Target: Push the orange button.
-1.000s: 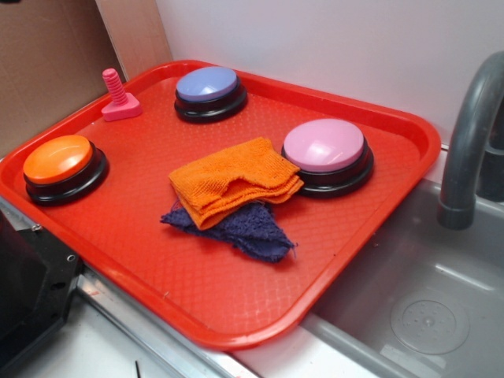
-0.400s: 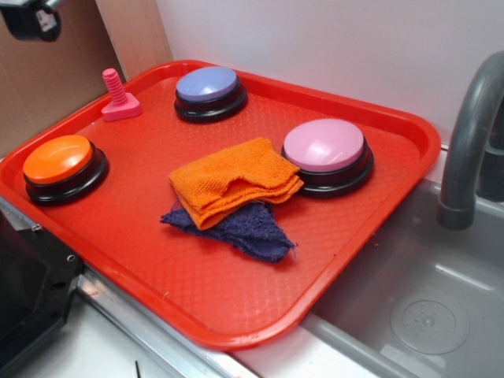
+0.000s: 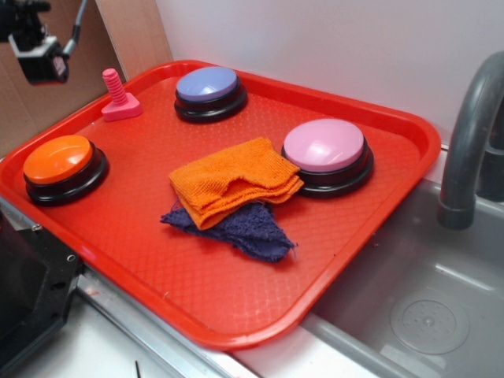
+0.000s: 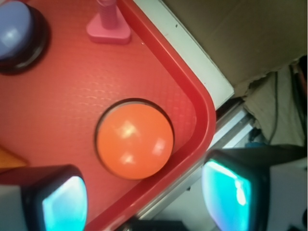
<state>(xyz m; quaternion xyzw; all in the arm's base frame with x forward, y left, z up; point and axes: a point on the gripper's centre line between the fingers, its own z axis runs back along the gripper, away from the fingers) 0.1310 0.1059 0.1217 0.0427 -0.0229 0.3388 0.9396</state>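
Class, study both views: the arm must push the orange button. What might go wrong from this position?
1. The gripper hangs high above the orange button; its fingers straddle the tray rim, so a straight descent may strike the rim.
2. The button sits in the tray's corner, so an off-centre push may slide it rather than press it.

The arm point(image 3: 35, 43) is cut off at the exterior view's top-left corner, only one fingertip showing. In the wrist view both fingers point(image 4: 57, 199) are blurred, and the purple button point(image 4: 14, 33) and pink bolt point(image 4: 108, 24) run off frame.
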